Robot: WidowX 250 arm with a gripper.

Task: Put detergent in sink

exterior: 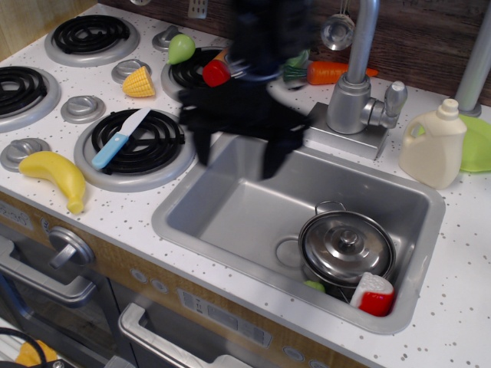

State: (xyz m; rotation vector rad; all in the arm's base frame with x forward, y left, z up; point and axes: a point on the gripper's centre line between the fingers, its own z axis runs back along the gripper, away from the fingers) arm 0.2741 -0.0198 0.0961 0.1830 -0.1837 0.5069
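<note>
The detergent (432,147), a cream-white jug with a side handle and round cap, stands upright on the counter at the sink's back right corner. The sink (230,207) is a silver rectangular basin with a round drain. My gripper (236,157) is a blurred black shape above the sink's back left part, far left of the detergent. Its two fingers point down, spread apart, with nothing between them.
A lidded steel pot (347,247) and a red-and-white piece (374,294) sit in the sink's front right. The faucet (353,84) stands behind the sink. A blue knife (119,139) lies on a burner, with a banana (55,176), corn (139,83) and green pear (477,142) around.
</note>
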